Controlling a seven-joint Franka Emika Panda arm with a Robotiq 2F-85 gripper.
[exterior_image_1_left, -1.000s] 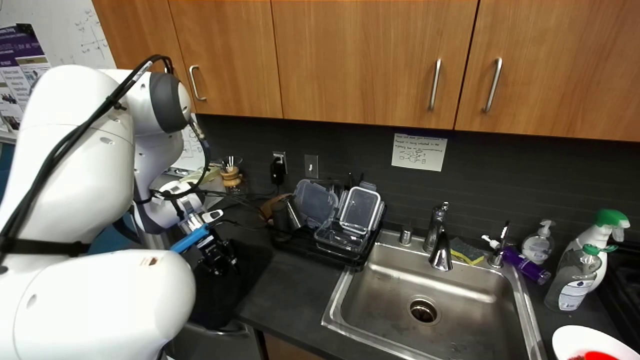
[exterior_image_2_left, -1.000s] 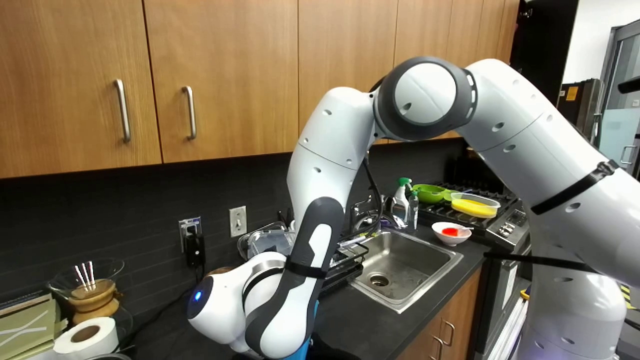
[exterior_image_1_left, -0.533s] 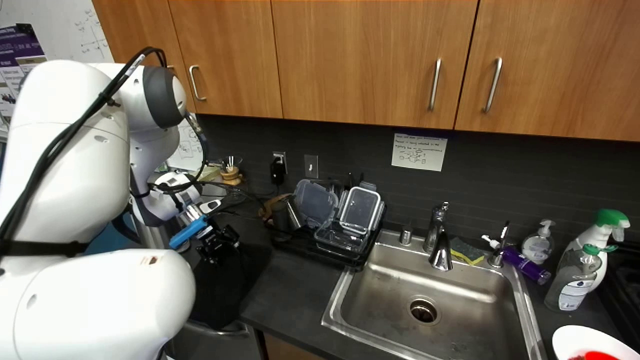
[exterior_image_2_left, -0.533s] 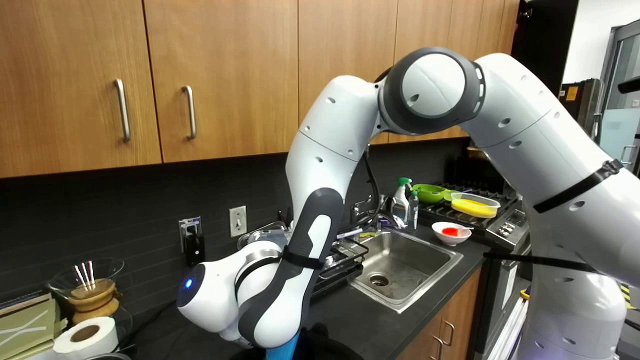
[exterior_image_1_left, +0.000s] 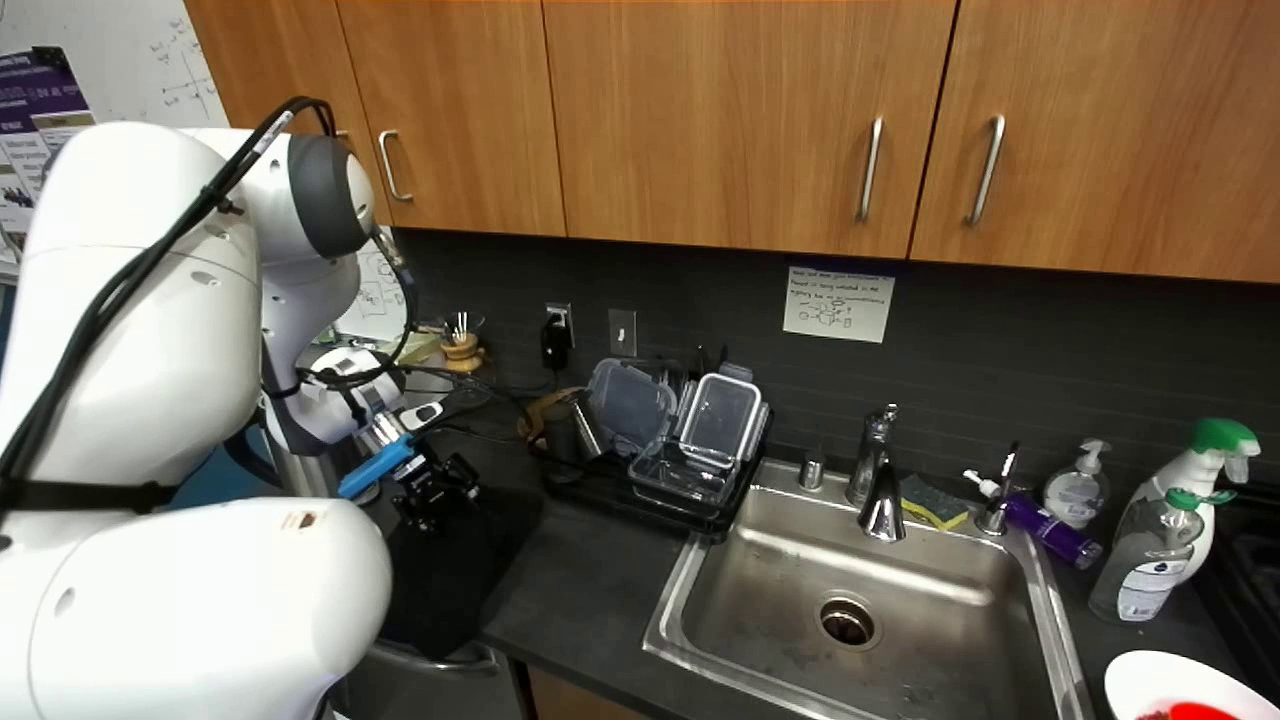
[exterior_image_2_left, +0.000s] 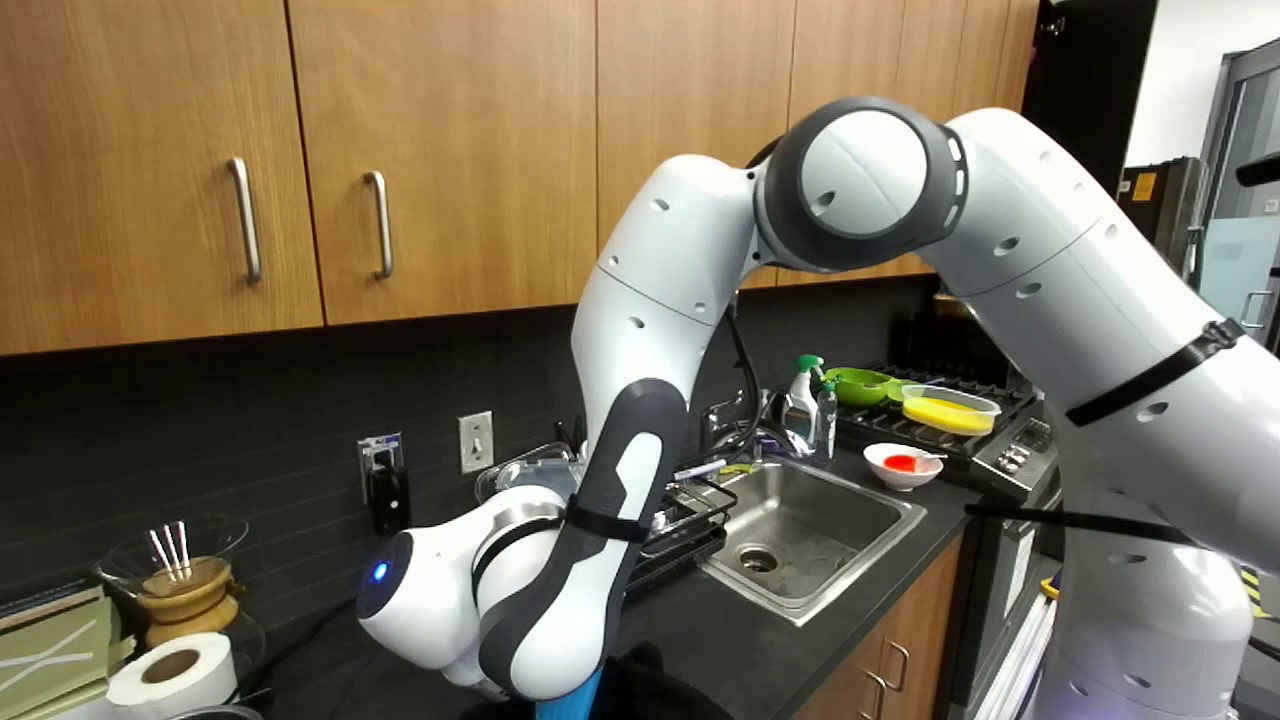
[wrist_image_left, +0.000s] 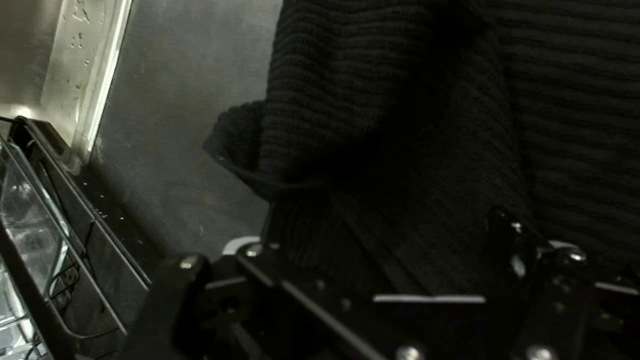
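Just below spread gripper: rumpled dark ribbed cloth.

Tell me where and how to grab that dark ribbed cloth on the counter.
Probably best by the raised fold of the dark ribbed cloth, coming from above, jaws straddling it. In the wrist view the fabric there doubles over and a loose corner juts out over the counter, leaving slack to pinch; the part farther right looks flatter.

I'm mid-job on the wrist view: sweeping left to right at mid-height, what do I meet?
Dish rack → grey countertop → dark ribbed cloth, which runs on to the right edge.
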